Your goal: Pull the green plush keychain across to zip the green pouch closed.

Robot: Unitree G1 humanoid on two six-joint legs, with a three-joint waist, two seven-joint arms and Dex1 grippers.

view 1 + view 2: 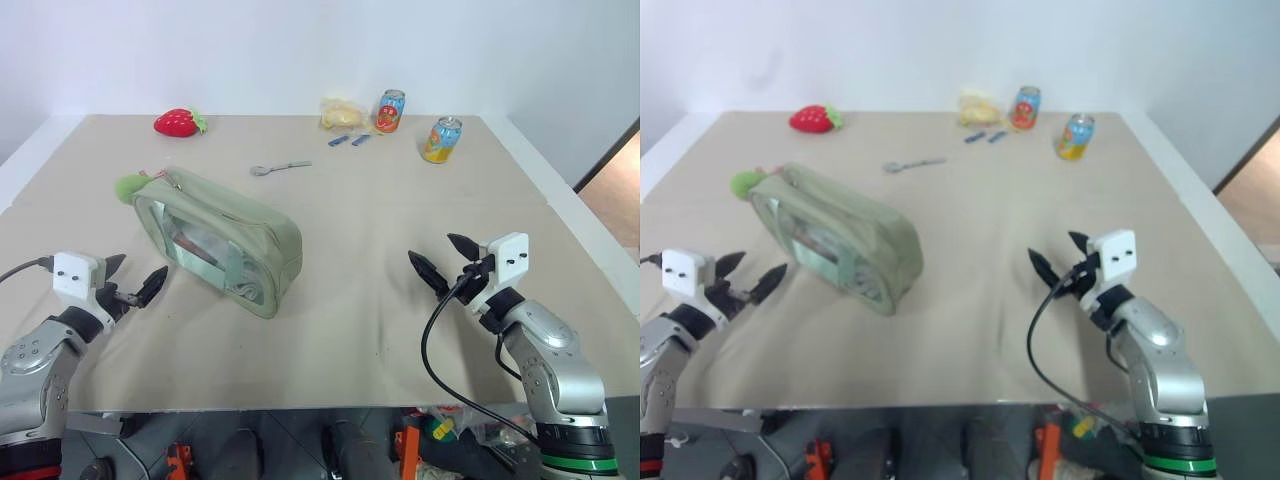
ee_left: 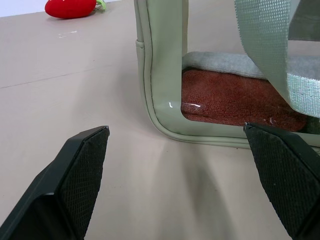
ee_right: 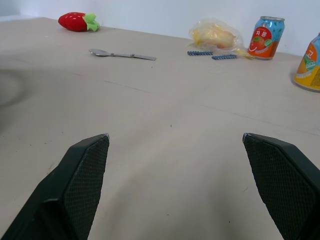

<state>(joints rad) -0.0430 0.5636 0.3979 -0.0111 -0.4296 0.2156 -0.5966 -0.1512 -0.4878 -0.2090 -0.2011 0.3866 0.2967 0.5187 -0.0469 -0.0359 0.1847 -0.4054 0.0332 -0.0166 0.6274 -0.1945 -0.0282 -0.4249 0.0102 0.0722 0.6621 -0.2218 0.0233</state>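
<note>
The pale green pouch [image 1: 225,235] lies left of the table's middle, its clear window and two webbing straps facing me. The lime-green plush keychain [image 1: 131,185] sits at the pouch's far left end, by the zipper. My left gripper [image 1: 128,281] hovers open just in front of the pouch's near left corner; in the left wrist view that corner [image 2: 165,75] stands close ahead, with brown and grey fabric behind the plastic. My right gripper [image 1: 447,258] is open over bare table, well to the right of the pouch.
At the back of the beige table [image 1: 380,310] lie a red strawberry toy [image 1: 177,122], a spoon [image 1: 279,168], a plastic bag of yellow food [image 1: 341,113], two small blue clips [image 1: 349,141] and two drink cans [image 1: 390,111] [image 1: 441,139].
</note>
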